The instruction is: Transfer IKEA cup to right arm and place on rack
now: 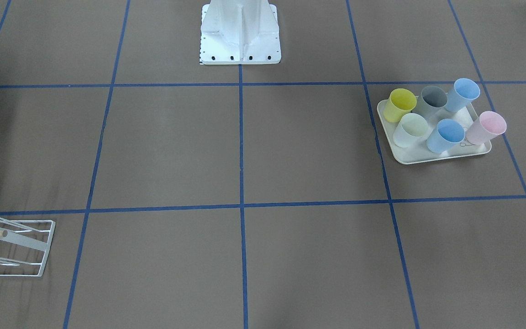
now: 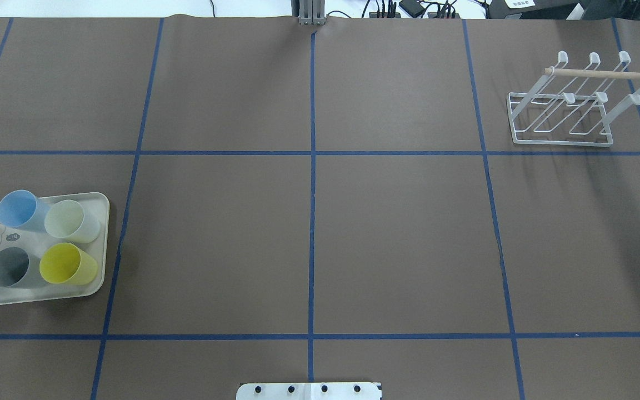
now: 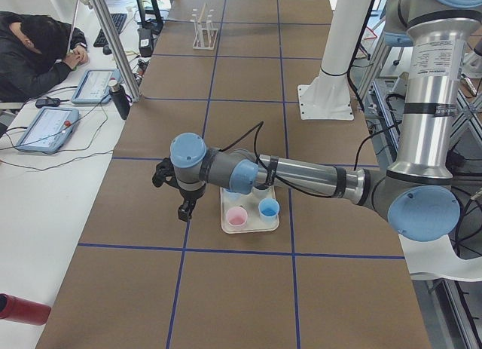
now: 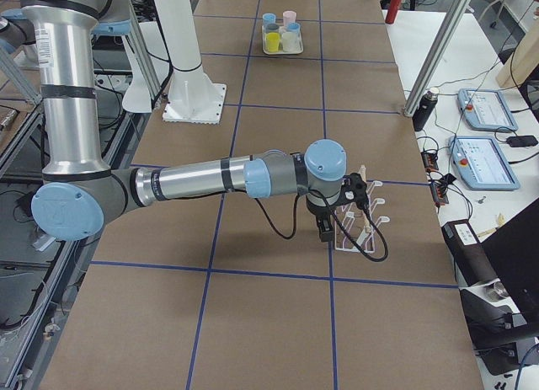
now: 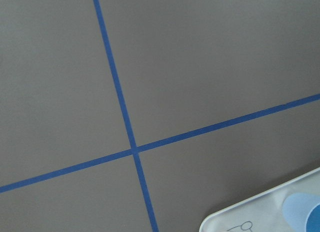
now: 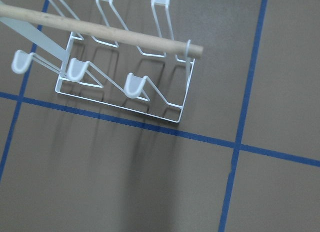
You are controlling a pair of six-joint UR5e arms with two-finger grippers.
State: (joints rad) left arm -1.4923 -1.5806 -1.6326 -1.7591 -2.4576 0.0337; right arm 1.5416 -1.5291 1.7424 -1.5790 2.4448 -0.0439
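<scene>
Several IKEA cups stand on a cream tray point(image 1: 427, 157): yellow point(image 1: 400, 105), grey point(image 1: 431, 100), pink point(image 1: 486, 128), pale green point(image 1: 410, 130) and two blue. The same tray point(image 2: 36, 297) lies at the overhead view's left edge. The white wire rack point(image 2: 561, 136) with its wooden dowel point(image 2: 603, 73) holds no cup. The left gripper point(image 3: 184, 209) hangs beside the tray point(image 3: 241, 228), on its side away from the robot. The right arm's gripper point(image 4: 325, 230) hangs next to the rack point(image 4: 358, 230). Both show only in side views, so I cannot tell their state.
The white robot pedestal point(image 1: 240, 36) stands at mid-table. A person point(image 3: 30, 55) sits at a side desk with tablets, a dark bottle point(image 3: 119, 100) and a red bottle point(image 3: 19, 307). Blue tape lines grid the brown table.
</scene>
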